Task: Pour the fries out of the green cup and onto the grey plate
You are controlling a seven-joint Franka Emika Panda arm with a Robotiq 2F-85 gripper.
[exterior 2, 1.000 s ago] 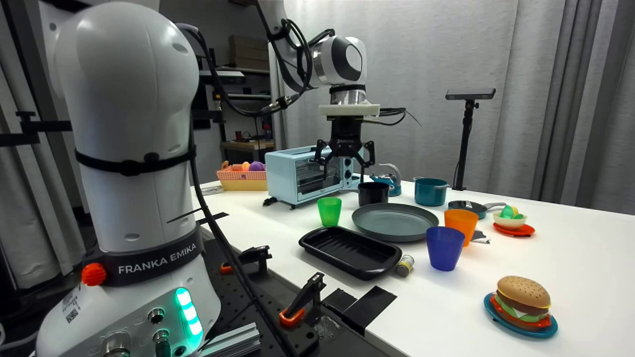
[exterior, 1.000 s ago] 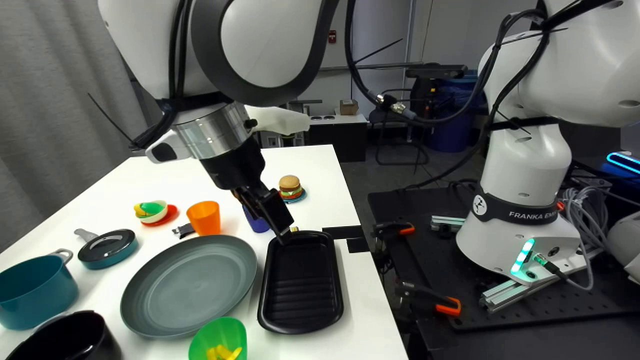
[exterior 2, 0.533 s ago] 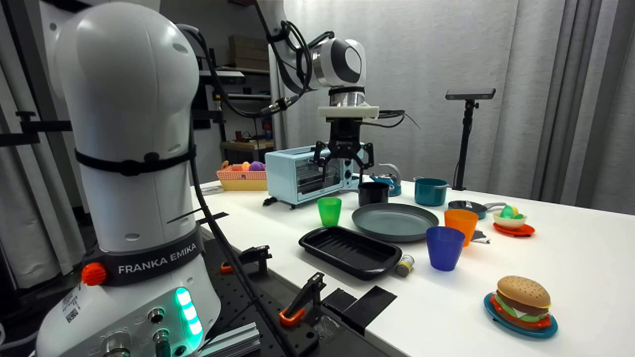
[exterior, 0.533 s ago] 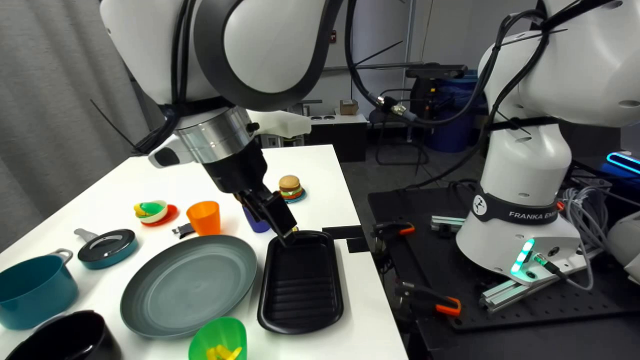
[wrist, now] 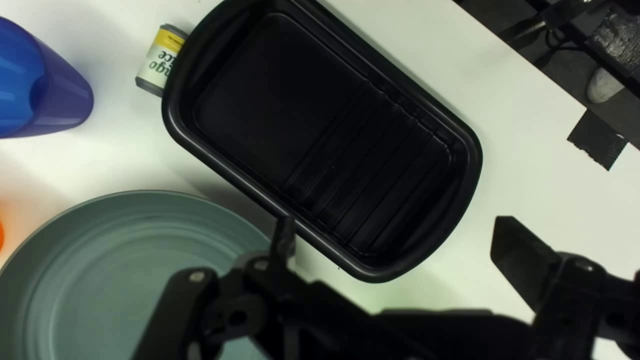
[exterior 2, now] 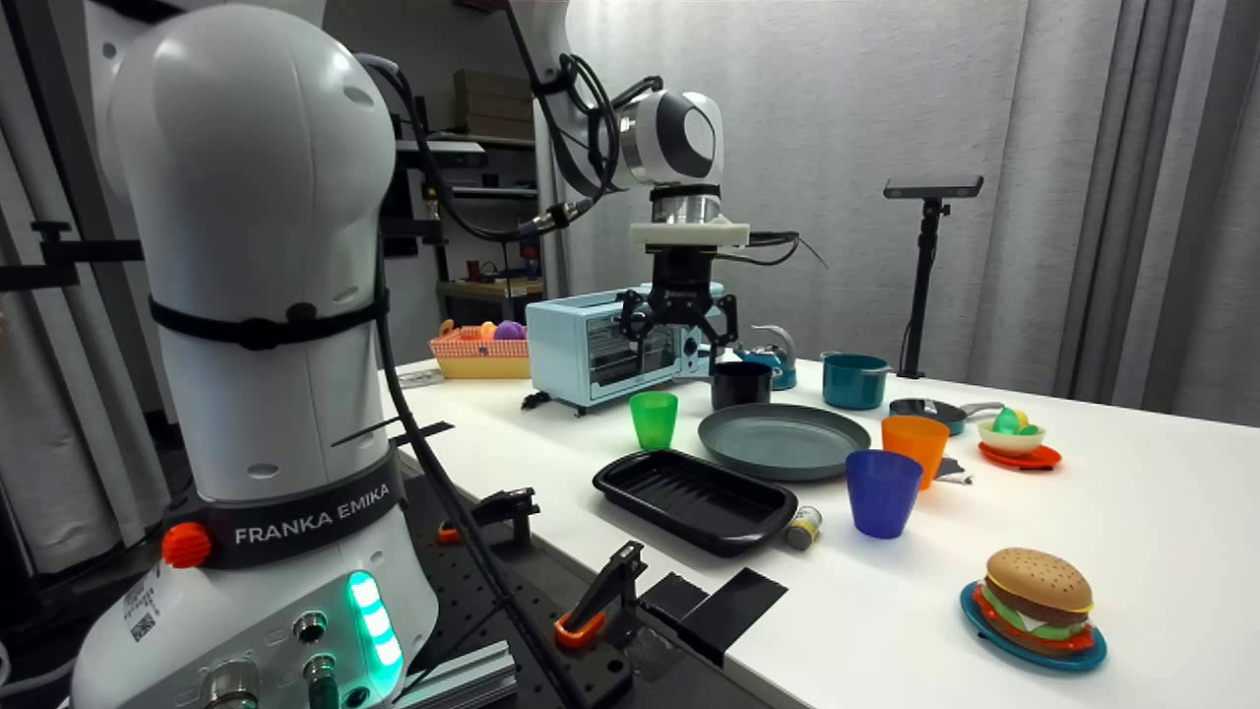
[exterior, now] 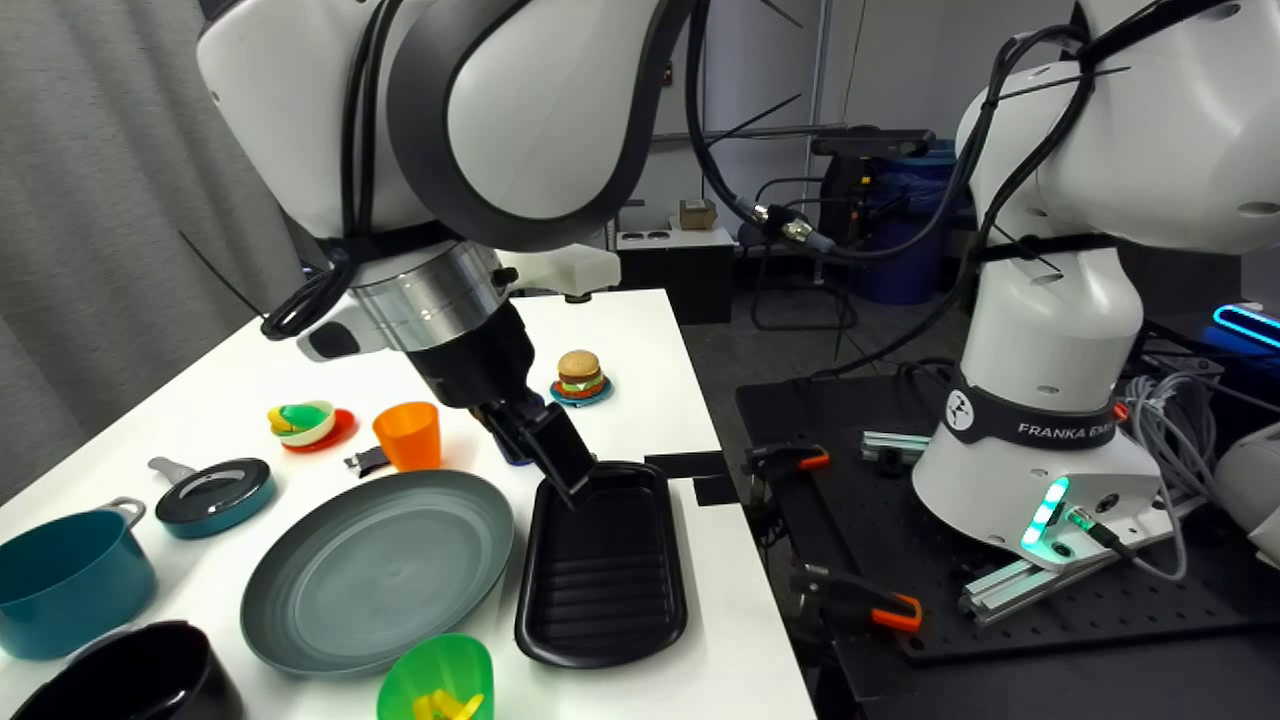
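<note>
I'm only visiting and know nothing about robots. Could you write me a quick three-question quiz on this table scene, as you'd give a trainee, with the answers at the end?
1. In an exterior view, what shows inside the green cup?
2. True or false: the gripper, the robot's "hand", is open.
3. Pick one. What sits on the grey plate? A, the toy burger; B, the black tray; C, neither.

Key:
1. Yellow fries.
2. True; its jaws stand apart.
3. C.
</note>
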